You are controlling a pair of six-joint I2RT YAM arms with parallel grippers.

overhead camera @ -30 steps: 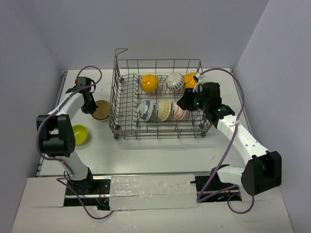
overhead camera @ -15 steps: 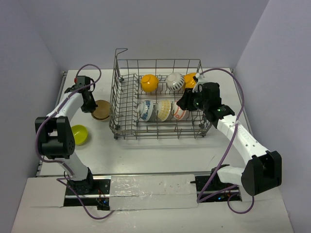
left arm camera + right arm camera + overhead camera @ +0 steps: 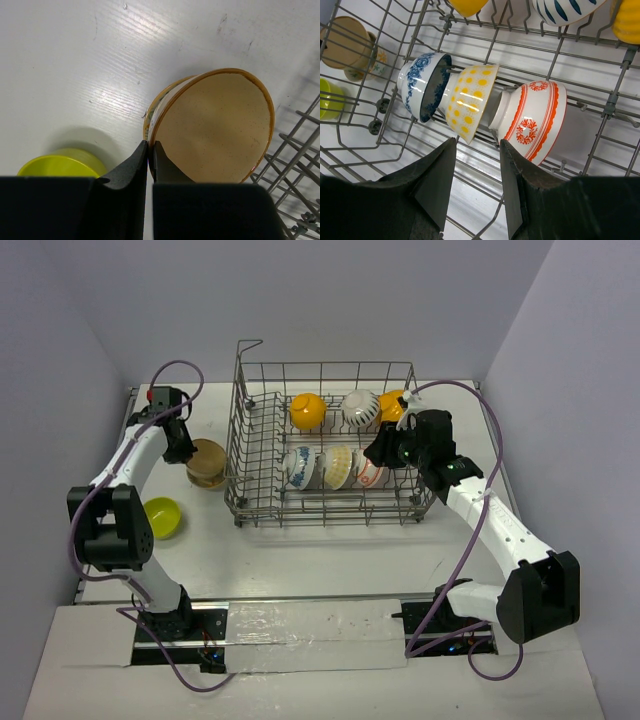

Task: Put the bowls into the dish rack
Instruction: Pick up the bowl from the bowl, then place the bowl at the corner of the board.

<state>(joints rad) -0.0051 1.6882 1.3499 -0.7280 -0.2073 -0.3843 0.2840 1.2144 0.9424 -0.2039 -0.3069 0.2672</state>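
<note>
My left gripper is shut on the near rim of the tan bowl, one finger inside and one outside. That bowl hangs tilted just left of the dish rack, and my left gripper holds its left side. A lime green bowl sits upright on the table nearer the arm bases. Several bowls stand on edge in the rack, among them a blue-patterned one, a yellow-dotted one and a red-and-white one. My right gripper hovers part open and empty above the red-and-white one.
The rack's back row holds an orange-yellow bowl, a white striped bowl and another orange-yellow bowl. The rack's raised handle stands at its back left corner. Grey walls close in on both sides of the table.
My left gripper has closed tighter on the tan bowl's rim and raised it, so the bowl now tilts. The left wrist shifted slightly toward the back. The right arm has not moved.
</note>
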